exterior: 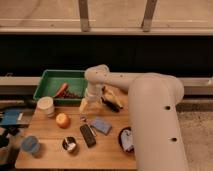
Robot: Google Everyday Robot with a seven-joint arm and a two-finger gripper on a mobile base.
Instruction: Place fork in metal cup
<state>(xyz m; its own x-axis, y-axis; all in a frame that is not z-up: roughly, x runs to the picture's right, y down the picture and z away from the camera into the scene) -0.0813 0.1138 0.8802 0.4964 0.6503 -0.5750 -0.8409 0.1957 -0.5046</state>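
The fork [83, 119] is a small thin silvery piece lying on the wooden table [50, 157], between the orange and the blue pad. My gripper [84, 106] hangs just above and behind it, pointing down, open with nothing between its fingers. The metal cup [69, 144] stands near the front of the table, left of the black remote-like bar [88, 135]; it is dark and shiny with a whitish glint inside. My white arm reaches in from the right and bends down over the table's back edge.
An orange [62, 120], a white ribbed cup [45, 105] and a light-blue cup [30, 144] stand on the left. A green bin [52, 82] sits behind. A blue pad [101, 125], a dark bowl [125, 139] and a yellow bag [113, 98] lie to the right.
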